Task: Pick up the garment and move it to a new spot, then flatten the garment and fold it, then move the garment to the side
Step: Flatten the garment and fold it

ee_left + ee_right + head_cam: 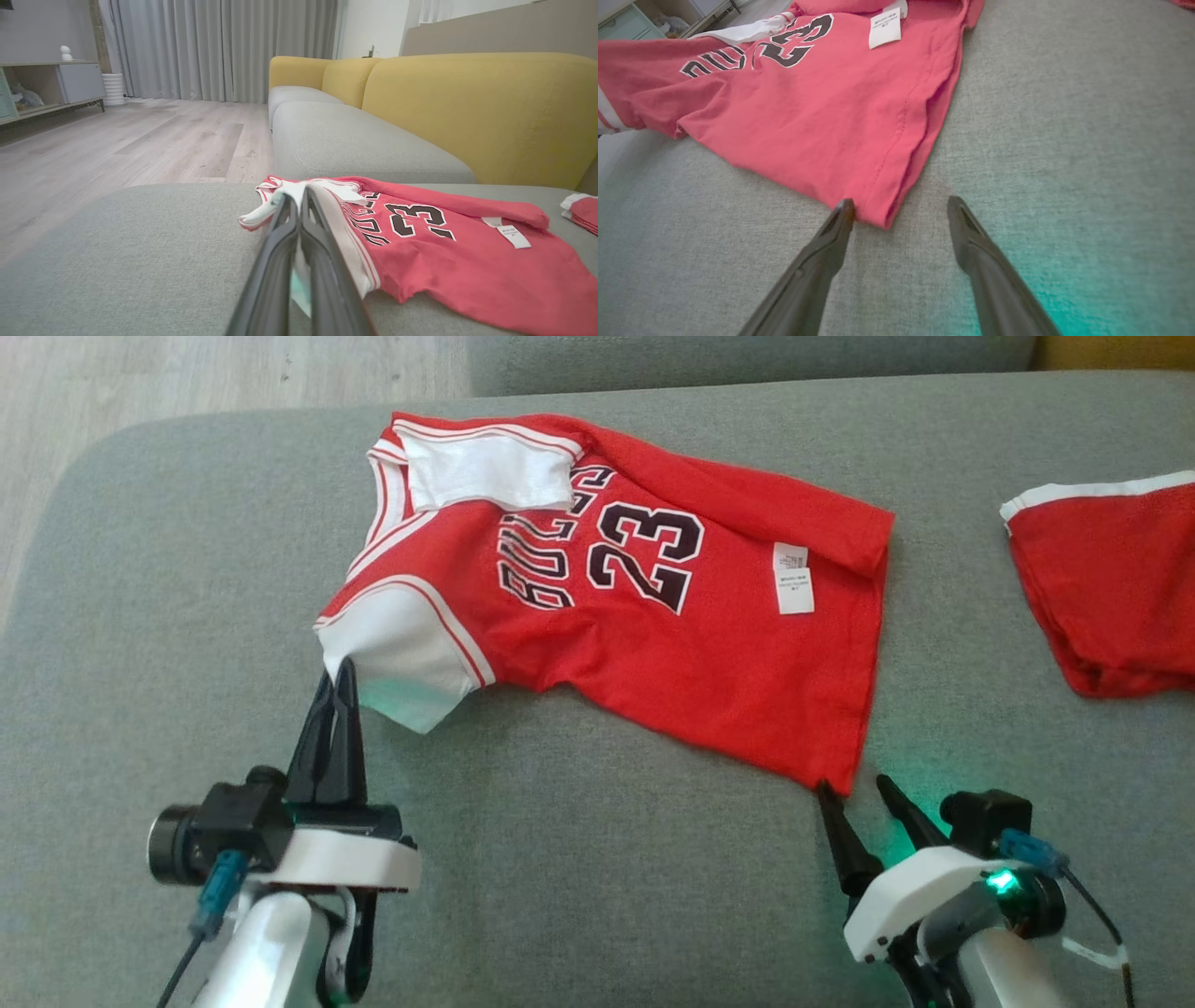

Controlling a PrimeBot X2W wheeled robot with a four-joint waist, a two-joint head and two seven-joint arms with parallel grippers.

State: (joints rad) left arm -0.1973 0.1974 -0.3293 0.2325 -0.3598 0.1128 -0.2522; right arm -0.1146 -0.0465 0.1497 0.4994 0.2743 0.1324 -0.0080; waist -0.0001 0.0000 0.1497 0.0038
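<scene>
This is looking like a home living room: curtains (219, 46) are hanging down to a wood floor (117, 149), and yellow backrests (467, 107) are lining a grey sofa (364, 149).

The red and white fabric basketball jersey (653, 653) reads "BULLS" and "23" in black; the print on its white label (792, 579) is too small to read.

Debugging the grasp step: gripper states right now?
Left gripper: closed on the jersey, at its white sleeve.
Right gripper: open, holding nothing, fingertips by the jersey's hem corner.

Bare grey cushion (140, 616) left of jersey (653, 644), open gap before second red garment (1111, 607), yellow backrest (467, 116) walling the rear
</scene>
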